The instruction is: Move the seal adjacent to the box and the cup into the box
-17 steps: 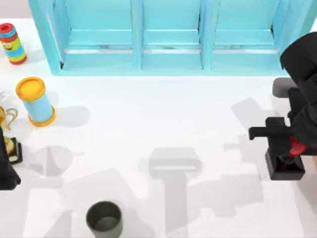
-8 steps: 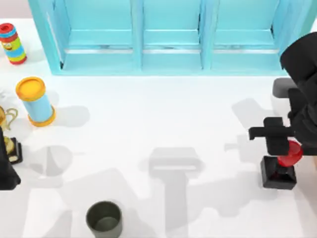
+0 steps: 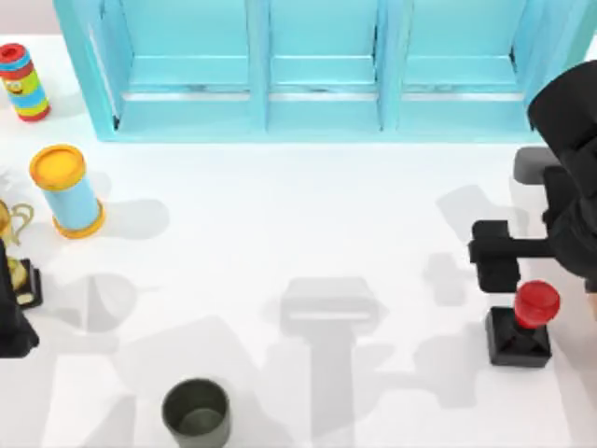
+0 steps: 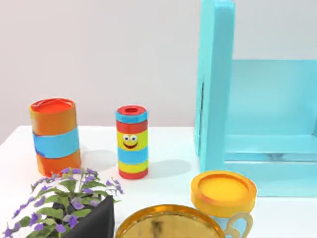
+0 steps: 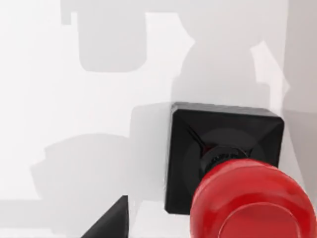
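The seal (image 3: 519,323), a black square block with a red knob, stands upright on the table at the right. In the right wrist view the seal (image 5: 223,158) is just below the camera, its knob close to the lens. My right gripper (image 3: 495,254) hovers open above and slightly behind it, holding nothing; one dark fingertip (image 5: 106,224) shows beside the block. The olive-green cup (image 3: 197,413) sits at the front left, far from both grippers. My left arm (image 3: 11,317) is parked at the left edge. The box just shows at the right edge of the top view.
A big turquoise shelf unit (image 3: 317,70) spans the back. At the left stand a blue cylinder with yellow ends (image 3: 67,191), a striped can (image 3: 23,82) and a gold trophy (image 3: 13,252). The left wrist view adds an orange can (image 4: 54,136) and a plant (image 4: 64,208).
My right gripper has let go of the seal and drawn back from it. The seal, earlier tilted between the fingers, now stands free, slightly further left.
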Robot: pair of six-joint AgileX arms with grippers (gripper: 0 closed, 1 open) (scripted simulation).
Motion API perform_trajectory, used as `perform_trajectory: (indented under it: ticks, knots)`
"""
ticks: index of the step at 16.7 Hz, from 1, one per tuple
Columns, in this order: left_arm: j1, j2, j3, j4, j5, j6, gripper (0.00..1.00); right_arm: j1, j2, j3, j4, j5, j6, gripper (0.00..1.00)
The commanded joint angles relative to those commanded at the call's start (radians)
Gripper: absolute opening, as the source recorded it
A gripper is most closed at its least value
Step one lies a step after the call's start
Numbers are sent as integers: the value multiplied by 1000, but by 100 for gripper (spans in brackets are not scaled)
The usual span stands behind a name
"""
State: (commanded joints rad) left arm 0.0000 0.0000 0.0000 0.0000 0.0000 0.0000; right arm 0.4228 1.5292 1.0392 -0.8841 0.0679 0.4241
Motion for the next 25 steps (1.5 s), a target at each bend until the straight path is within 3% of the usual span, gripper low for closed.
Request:
perform_trajectory:
  ticks: [7,17,25]
  knots:
    - [0,0,0,0,0,0,100,2,0,16,-16,0,0,100]
    - [0,0,0,0,0,0,100,-4,-17,364,-383,-1,-5,100]
    - [0,0,0,0,0,0,100,27,16,409,-409,3,29,100]
